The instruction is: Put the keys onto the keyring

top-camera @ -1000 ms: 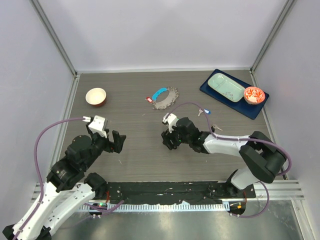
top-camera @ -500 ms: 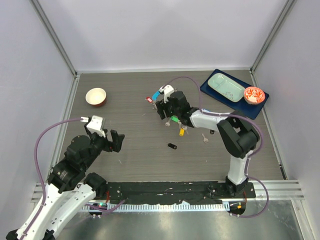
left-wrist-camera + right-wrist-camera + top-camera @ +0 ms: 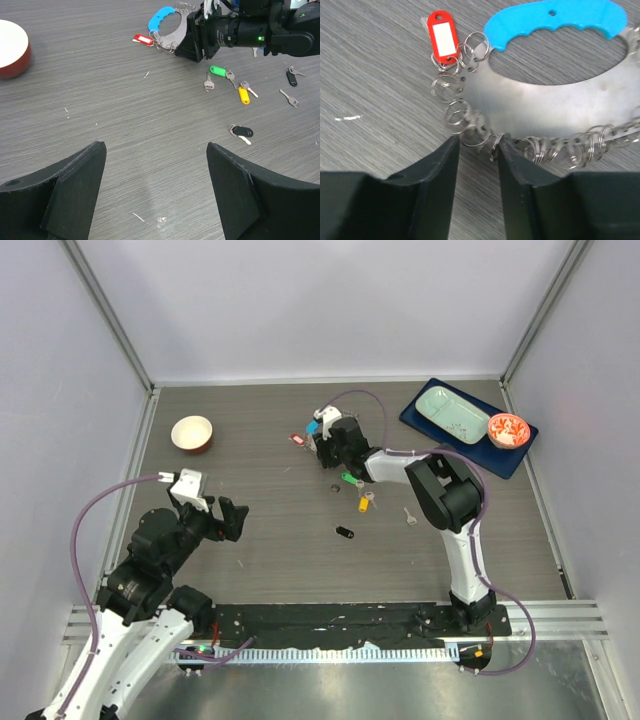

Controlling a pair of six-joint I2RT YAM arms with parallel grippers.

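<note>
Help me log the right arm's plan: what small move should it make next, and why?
Probably close the right gripper on the small steel split rings edging the grey metal keyring with the blue curved grip. Its narrowly parted jaws straddle those rings, so a pinch would steady the keyring, while the small silver keys with coloured heads lie loose on the grey wood-grain table.

Robotics lab test cell: plain white enclosure panels (image 3: 330, 300), aluminium frame posts (image 3: 108, 315), grey wood-grain worktop (image 3: 250, 455), arm mounting rail (image 3: 340, 622).

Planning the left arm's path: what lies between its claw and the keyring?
Bare table, in the left wrist view; the keys lie off to one side.
</note>
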